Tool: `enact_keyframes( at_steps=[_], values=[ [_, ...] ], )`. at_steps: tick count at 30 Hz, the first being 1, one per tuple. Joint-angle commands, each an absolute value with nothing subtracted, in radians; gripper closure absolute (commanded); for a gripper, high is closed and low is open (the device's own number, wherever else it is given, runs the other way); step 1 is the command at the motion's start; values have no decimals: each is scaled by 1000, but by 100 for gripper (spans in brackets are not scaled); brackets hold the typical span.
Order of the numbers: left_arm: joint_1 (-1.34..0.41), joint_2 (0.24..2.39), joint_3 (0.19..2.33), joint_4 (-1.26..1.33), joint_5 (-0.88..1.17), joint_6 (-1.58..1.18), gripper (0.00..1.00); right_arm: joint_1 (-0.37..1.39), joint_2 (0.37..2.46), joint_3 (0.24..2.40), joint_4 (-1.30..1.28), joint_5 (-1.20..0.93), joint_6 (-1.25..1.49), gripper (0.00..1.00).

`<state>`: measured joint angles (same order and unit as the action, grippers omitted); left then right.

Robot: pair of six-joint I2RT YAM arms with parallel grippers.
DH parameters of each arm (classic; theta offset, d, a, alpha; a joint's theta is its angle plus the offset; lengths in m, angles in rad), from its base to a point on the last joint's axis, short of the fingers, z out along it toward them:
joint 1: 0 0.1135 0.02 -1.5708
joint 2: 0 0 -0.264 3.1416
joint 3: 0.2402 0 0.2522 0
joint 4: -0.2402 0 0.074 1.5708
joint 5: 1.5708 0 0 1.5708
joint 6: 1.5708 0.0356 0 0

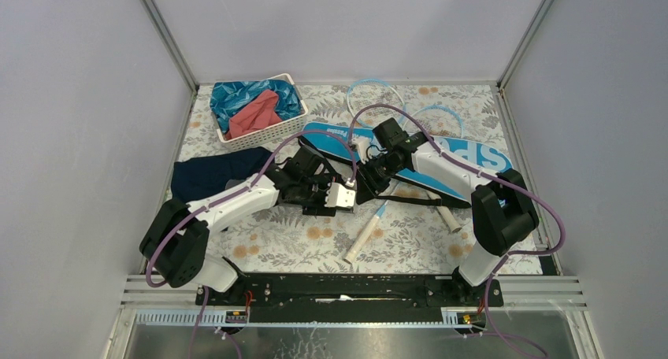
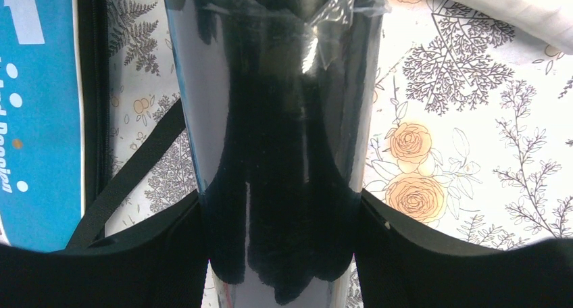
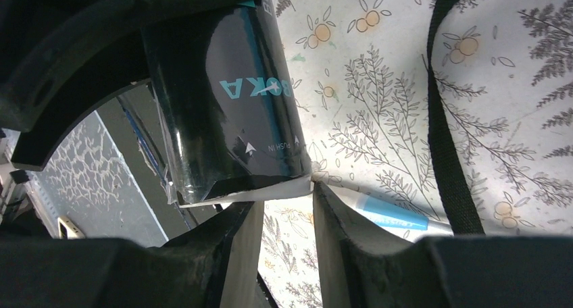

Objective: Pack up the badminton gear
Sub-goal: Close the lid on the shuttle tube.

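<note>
My left gripper (image 1: 321,192) (image 2: 280,210) is shut on the long black tube (image 2: 284,119) (image 1: 341,195), which runs straight out between its fingers. The tube's white-edged end, lettered "BOKA" (image 3: 223,112), sits right at the tips of my right gripper (image 3: 287,198) (image 1: 364,182). That gripper stands open with only tablecloth between its fingers. The blue "SPORT" bag (image 1: 441,166) (image 2: 37,119) lies behind both grippers. Two light-blue racket frames (image 1: 370,87) (image 1: 445,115) lie at the back, partly under the bag. Their white handles (image 1: 361,242) (image 1: 449,219) point toward the near edge. No shuttlecocks show.
A white basket (image 1: 264,136) holding blue and red cloths stands at the back left. A navy cloth (image 1: 213,174) lies under my left arm. The bag's black strap (image 3: 446,119) (image 1: 417,201) trails over the floral tablecloth. Enclosure walls close in the sides and back.
</note>
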<state>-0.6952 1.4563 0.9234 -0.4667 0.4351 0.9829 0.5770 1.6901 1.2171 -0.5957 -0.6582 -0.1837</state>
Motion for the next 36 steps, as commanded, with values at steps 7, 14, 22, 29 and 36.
enact_keyframes(
  at_steps=[7, 14, 22, 29, 36],
  values=[
    [-709, 1408, 974, -277, 781, 1000, 100, 589, 1624, 1219, -387, -726, -227, 54],
    [-682, 1408, 997, -310, 811, 1008, 100, 519, 1546, 1213, -447, -732, -303, 47],
    [-671, 1415, 1014, -347, 845, 1025, 100, 479, 1519, 1237, -529, -711, -395, 42],
    [-647, 1420, 1033, -359, 909, 1007, 100, 468, 1511, 1211, -531, -706, -446, 40],
    [-623, 1437, 1054, -388, 1015, 1013, 100, 464, 1494, 1164, -475, -774, -454, 41]
  ],
)
